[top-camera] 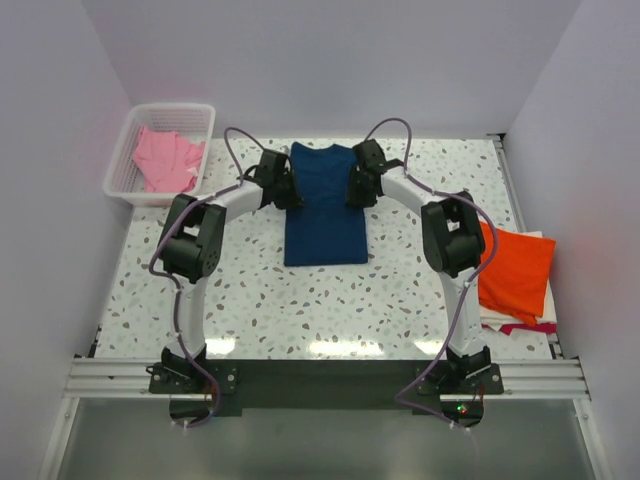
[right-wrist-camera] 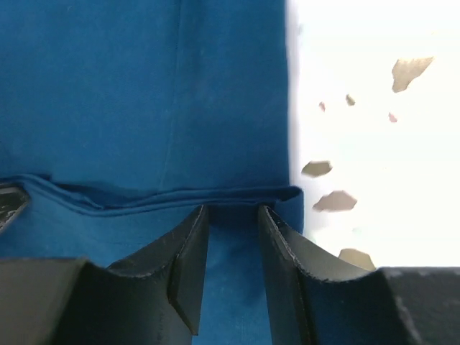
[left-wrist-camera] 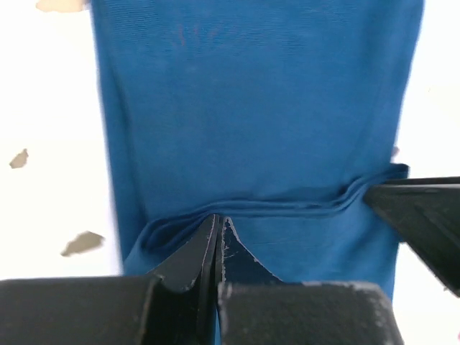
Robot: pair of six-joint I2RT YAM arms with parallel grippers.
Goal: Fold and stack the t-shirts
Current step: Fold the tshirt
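A navy t-shirt [top-camera: 325, 215] lies in a long narrow strip in the middle of the table, its bottom part folded up, the hem making a layered edge [left-wrist-camera: 287, 205]. My left gripper [top-camera: 283, 187] is at the strip's upper left edge; its jaws [left-wrist-camera: 218, 219] are shut on that layered edge. My right gripper [top-camera: 357, 187] is at the upper right edge; its jaws [right-wrist-camera: 233, 210] stand a little apart over the cloth, tips at the same edge. A folded orange t-shirt [top-camera: 515, 270] lies at the right. A pink t-shirt [top-camera: 165, 160] lies in the basket.
The white lattice basket [top-camera: 125, 195] stands at the back left corner. White and pink cloth [top-camera: 520, 322] shows under the orange shirt near the table's right edge. Speckled tabletop [top-camera: 300, 310] lies in front of the navy shirt. The right gripper's finger [left-wrist-camera: 424, 208] shows in the left wrist view.
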